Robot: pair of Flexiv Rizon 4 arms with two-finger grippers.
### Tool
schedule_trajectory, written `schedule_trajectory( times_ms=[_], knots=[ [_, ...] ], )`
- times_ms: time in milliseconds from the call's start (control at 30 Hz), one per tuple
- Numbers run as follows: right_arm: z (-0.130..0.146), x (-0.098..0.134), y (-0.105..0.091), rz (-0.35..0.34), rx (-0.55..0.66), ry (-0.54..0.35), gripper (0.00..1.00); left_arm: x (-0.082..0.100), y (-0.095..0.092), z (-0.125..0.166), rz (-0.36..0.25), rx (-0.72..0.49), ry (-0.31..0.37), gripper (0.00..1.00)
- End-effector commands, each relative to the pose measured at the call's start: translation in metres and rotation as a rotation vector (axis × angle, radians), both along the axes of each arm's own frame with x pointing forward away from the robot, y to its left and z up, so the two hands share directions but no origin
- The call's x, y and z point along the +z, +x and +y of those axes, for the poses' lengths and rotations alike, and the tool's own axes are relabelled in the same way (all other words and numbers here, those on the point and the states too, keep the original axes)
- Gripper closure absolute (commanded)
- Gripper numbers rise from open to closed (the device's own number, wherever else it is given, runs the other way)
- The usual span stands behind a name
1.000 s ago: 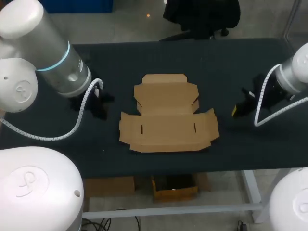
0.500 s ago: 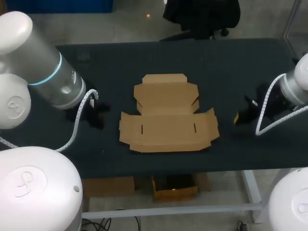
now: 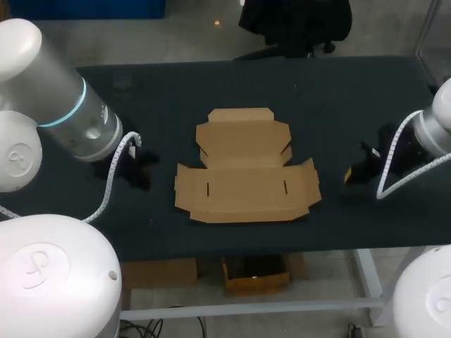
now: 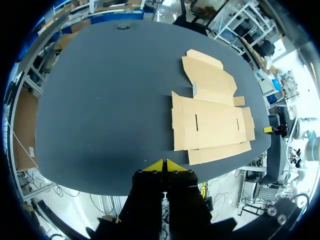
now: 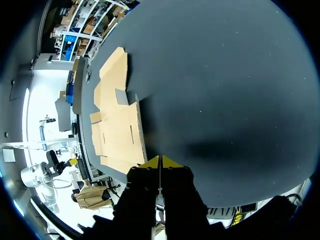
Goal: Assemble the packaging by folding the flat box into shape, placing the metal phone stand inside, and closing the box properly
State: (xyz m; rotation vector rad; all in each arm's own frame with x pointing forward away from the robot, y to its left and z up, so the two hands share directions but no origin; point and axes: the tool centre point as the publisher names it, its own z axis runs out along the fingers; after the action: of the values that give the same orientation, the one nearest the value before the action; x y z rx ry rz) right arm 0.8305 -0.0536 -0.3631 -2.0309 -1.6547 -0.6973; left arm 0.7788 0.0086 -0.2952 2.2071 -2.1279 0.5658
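At the left side of the frame in the head view, the left arm (image 3: 63, 105) comes in over the dark table (image 3: 162, 77), and a white spiral cable (image 3: 111, 182) hangs from it. The left gripper (image 4: 162, 165) is over the left part of the table, well apart from the cardboard. In the left wrist view its two yellow tips are pressed together and nothing is between them, so it is clenched on nothing.

In the middle of the frame lies the flat cardboard box (image 3: 245, 169), not folded, with all its flaps spread on the table surface. The wider panel, with two short slits, is toward the lower edge of the frame. The narrower panel with a small tab points to the upper edge. In the left wrist view the box is ahead of the gripper and off to one side. In the right wrist view it is also ahead of the gripper and to the side, not touching it.

At the right side of the frame is the right gripper (image 5: 160, 162), near the right edge of the box but apart from it. Its yellow tips also meet, with nothing held. The right arm (image 3: 437, 127) enters from the right edge and carries its own white cable (image 3: 389, 169).
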Motion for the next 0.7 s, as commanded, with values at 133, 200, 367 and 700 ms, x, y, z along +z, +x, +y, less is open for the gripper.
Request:
schedule_trajectory(
  times_ms=[133,200,367,700],
  knots=[
    [-0.002,0.0,0.0,0.0,0.004,0.008,1.0,0.0,0.0,-0.001,0.0,0.001,0.002,1.0],
    [-0.002,0.0,0.0,0.0,0.004,0.008,1.0,0.0,0.0,-0.001,0.0,0.001,0.002,1.0],
    [0.004,0.0,0.002,-0.009,0.016,0.015,1.0,-0.005,-0.002,-0.003,0.017,-0.003,0.007,1.0],
    [0.012,-0.013,-0.009,0.01,0.021,0.016,1.0,-0.018,-0.024,-0.009,0.046,0.0,0.0,1.0]
  ],
)
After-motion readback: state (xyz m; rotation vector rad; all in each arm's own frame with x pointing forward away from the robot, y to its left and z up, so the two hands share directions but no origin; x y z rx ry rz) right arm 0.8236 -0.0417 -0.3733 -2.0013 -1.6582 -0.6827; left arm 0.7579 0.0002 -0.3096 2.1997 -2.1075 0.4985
